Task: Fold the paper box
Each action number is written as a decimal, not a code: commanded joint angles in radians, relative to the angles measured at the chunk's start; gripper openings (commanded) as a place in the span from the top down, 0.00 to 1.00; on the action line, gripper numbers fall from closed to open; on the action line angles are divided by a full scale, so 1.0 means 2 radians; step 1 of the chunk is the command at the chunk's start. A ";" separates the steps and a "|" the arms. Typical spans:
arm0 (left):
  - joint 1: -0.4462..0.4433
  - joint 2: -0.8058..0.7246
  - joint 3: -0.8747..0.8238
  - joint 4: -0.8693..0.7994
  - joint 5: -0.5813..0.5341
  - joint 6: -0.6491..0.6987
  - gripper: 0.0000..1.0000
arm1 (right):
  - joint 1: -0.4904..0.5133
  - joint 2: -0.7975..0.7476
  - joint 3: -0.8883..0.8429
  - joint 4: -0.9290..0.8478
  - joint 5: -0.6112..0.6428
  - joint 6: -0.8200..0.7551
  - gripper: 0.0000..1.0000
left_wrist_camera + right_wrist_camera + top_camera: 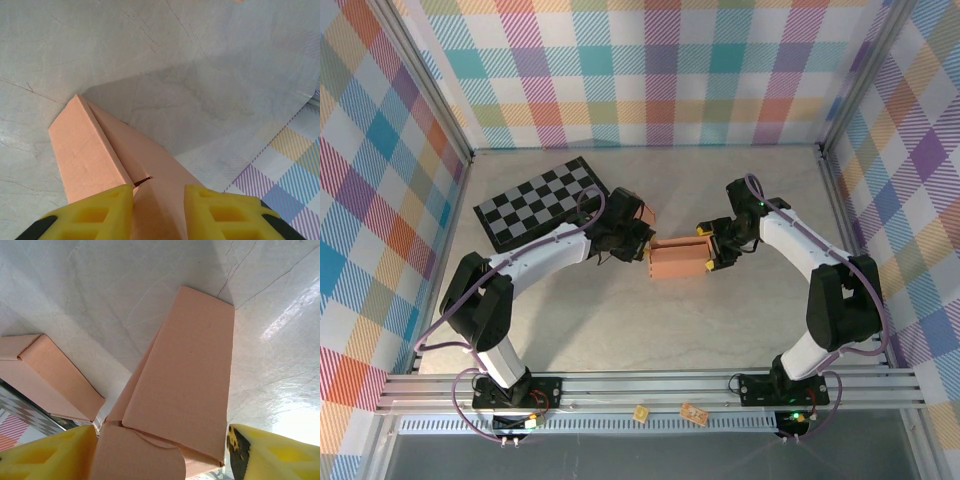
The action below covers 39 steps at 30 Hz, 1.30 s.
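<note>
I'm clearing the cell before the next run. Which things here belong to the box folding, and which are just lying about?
In the job: paper box; left gripper, fingers closing at its left end; right gripper, fingers either side of the box's end.
Lying about: checkerboard at the table's far left; two small tan scraps on the front rail.

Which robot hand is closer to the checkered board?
Left. The left gripper is just right of the board; the right gripper is farther off, past the box.
</note>
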 commanded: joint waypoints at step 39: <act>-0.018 0.000 0.007 -0.039 0.008 0.047 0.74 | 0.002 -0.002 -0.012 -0.015 0.003 -0.048 0.42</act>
